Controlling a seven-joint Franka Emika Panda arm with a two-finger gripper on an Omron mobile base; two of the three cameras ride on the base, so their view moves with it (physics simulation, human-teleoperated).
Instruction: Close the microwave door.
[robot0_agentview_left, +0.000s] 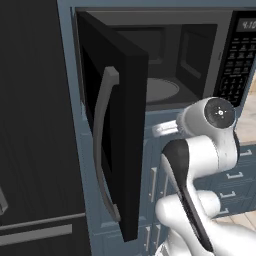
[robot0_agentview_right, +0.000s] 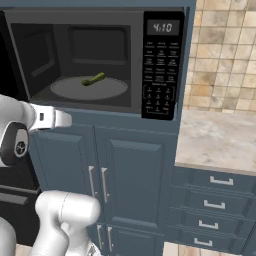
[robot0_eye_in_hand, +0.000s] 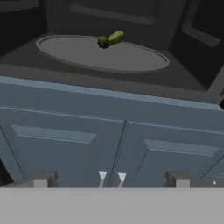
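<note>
A small green vegetable (robot0_agentview_right: 93, 79) lies on the grey turntable (robot0_agentview_right: 107, 91), above blue-grey cabinet doors (robot0_agentview_right: 137, 180).

- The microwave door (robot0_agentview_left: 117, 125) juts out wide open, blocking the left side.
- Open room before the cabinet doors (robot0_agentview_right: 107, 175) below the cavity.

Blue-grey cabinet doors (robot0_agentview_right: 127, 175) below — beige tiled wall (robot0_agentview_right: 225, 55), pale countertop (robot0_agentview_right: 215, 137), drawers (robot0_agentview_right: 215, 200) right.
</note>
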